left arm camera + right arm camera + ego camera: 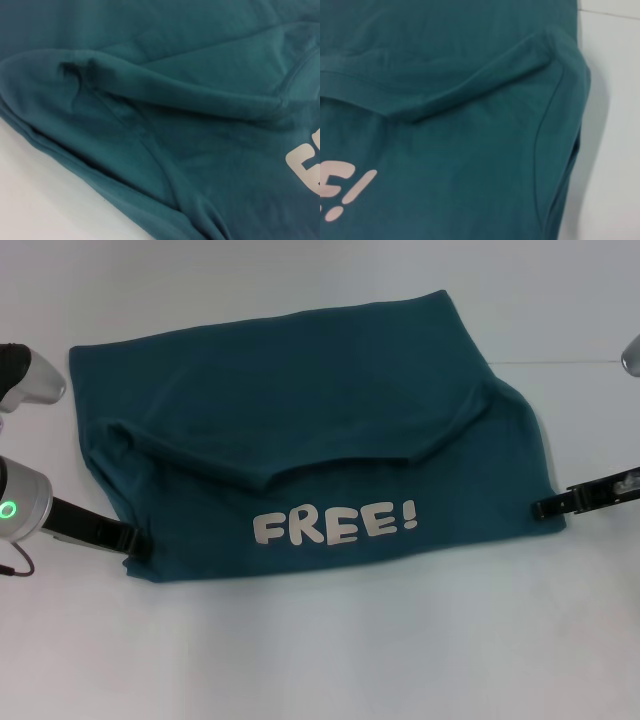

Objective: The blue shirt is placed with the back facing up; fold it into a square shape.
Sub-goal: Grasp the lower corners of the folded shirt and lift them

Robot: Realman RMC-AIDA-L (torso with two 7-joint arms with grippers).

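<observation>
Left gripper [135,540] and right gripper [540,508], grip unreadable, touch rumpled cotton blue shirt [300,410].

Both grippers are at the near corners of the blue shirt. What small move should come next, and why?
Probably the right gripper should close on its corner of the dark teal-blue cotton shirt. The left gripper and right gripper sit at its near corners, and the "FREE!" lettering already lies flat on the white table, but only the left gripper has closed.

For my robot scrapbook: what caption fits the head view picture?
Left gripper and right gripper at opposite near corners of the part-folded blue shirt, FREE! lettering showing.
</observation>
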